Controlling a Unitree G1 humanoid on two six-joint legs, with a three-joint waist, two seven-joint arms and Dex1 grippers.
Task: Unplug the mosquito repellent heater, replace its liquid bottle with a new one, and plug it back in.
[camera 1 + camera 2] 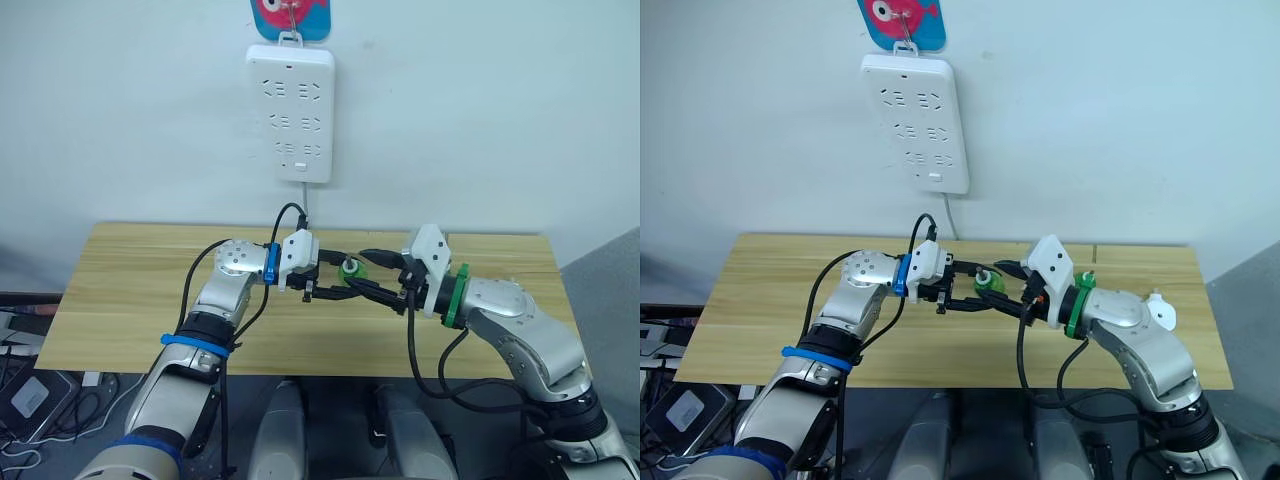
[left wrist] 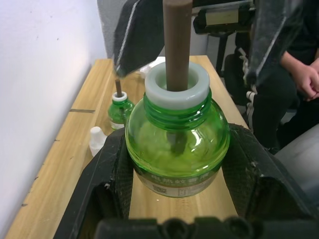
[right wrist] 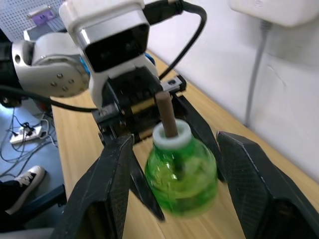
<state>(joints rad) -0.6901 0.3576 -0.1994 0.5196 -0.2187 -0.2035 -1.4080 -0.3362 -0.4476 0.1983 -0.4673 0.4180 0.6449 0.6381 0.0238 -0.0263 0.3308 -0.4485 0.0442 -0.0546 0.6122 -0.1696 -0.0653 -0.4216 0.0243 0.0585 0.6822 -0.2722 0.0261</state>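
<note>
Green glass-clear liquid bottle (image 2: 177, 144) with a brown wick is sitting clamped in the left end effector (image 1: 322, 282) above the middle of the wooden bench (image 1: 130, 300), while the right end effector (image 3: 172, 184) is straddling it with fingers apart. A second green bottle (image 2: 120, 110) is standing near the bench's back edge, beside a small white heater-like piece (image 2: 96, 140) I cannot identify. If the right fingers are closing off-centre during handover, the smooth bottle is likely to be twisting loose and dropping

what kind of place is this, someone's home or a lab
Probably a lab or test room rather than a home: a bare wooden table against a plain white wall, a power strip hung on a hook, loose cables on the floor, and a seated person watching nearby.
</note>
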